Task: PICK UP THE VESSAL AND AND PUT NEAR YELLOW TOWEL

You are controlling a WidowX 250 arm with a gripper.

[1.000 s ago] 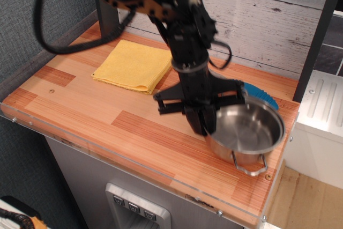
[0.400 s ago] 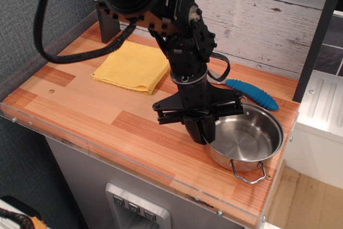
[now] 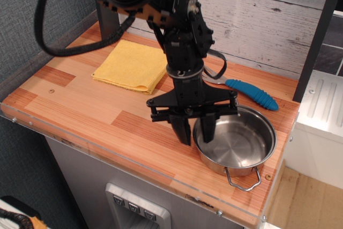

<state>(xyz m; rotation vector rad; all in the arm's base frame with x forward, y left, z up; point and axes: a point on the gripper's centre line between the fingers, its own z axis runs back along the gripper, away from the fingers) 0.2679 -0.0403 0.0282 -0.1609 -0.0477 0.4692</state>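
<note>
The vessal (image 3: pixel 238 146), a shallow shiny steel pot with a wire loop handle at its front, sits flat on the wooden table near the front right corner. My gripper (image 3: pixel 195 131) is open and straddles the pot's left rim: one finger (image 3: pixel 183 131) stands outside the wall and the other (image 3: pixel 209 128) inside the bowl. Neither finger presses the rim. The yellow towel (image 3: pixel 133 66) lies folded flat at the back left, about a pot's width away from the pot.
A blue-handled fork (image 3: pixel 252 93) lies behind the pot near the back wall. The table's front edge (image 3: pixel 134 165) and right edge are close to the pot. A dark post stands at the back left corner.
The pot, held tilted and raised by its left rim a second ago, has come down flat on the table and shifted slightly left. The fingers have spread apart and let go of the rim.
</note>
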